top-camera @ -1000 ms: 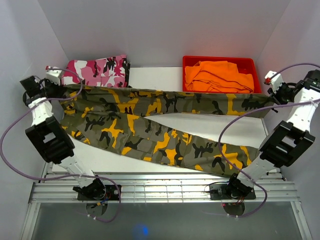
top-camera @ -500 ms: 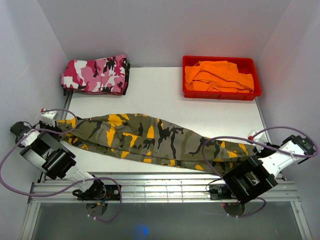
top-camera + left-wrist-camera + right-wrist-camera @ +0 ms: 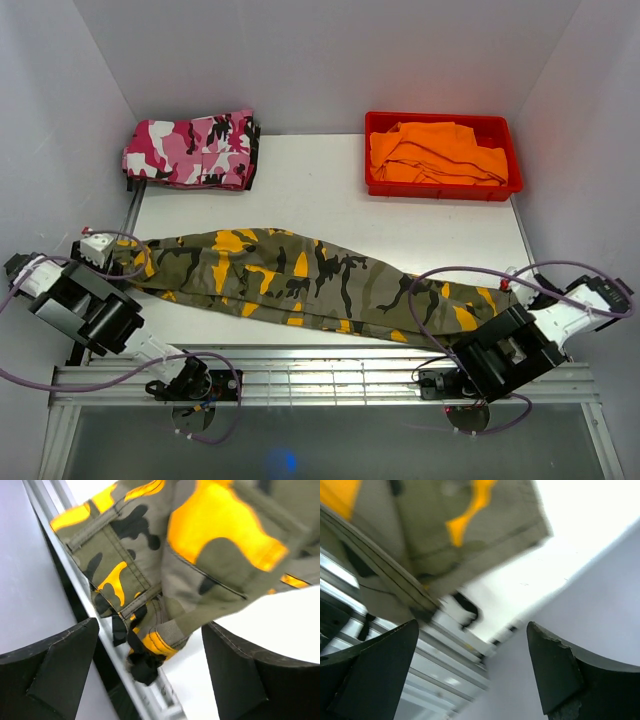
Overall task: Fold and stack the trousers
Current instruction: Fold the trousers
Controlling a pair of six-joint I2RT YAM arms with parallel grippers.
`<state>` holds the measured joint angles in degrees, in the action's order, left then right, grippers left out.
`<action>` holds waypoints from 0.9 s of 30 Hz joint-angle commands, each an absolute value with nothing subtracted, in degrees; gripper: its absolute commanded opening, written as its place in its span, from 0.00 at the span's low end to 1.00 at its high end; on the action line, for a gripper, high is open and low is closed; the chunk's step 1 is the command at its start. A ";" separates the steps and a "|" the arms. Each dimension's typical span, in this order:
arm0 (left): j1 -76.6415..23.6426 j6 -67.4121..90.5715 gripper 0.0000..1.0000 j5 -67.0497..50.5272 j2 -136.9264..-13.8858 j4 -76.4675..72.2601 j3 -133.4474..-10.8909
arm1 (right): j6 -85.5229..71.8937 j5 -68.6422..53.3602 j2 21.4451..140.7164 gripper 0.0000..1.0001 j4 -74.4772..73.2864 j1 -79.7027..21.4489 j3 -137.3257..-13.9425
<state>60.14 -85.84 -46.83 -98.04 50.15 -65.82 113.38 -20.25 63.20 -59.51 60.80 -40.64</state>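
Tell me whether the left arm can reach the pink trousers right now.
Probably yes. The pink trousers lie in the far left corner, on that arm's side, with only bare table between them and the left gripper, whose jaws stand open at the camo trousers' end.

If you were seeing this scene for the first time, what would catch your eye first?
The orange-and-olive camouflage trousers stretch in a long band across the table's near half. Behind, folded pink camouflage trousers sit far left and a red bin of orange cloth far right.
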 commanded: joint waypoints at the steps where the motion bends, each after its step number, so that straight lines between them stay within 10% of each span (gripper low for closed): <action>1: 60.39 -98.43 0.95 -50.27 -89.84 63.18 -69.26 | 130.72 -25.21 65.82 0.94 -60.63 61.00 -52.60; 9: 45.46 -78.38 0.96 -42.20 -82.09 57.33 -68.38 | 107.08 -28.04 78.92 0.92 -71.53 53.63 -69.61; 21: 25.93 -52.66 0.77 -32.17 -88.67 47.38 -57.06 | 79.11 -13.02 72.77 0.60 -49.33 27.88 -41.41; 27: 24.52 -43.87 0.71 -30.15 -96.48 42.11 -54.49 | 69.01 -11.07 86.99 0.52 -38.76 26.19 -48.41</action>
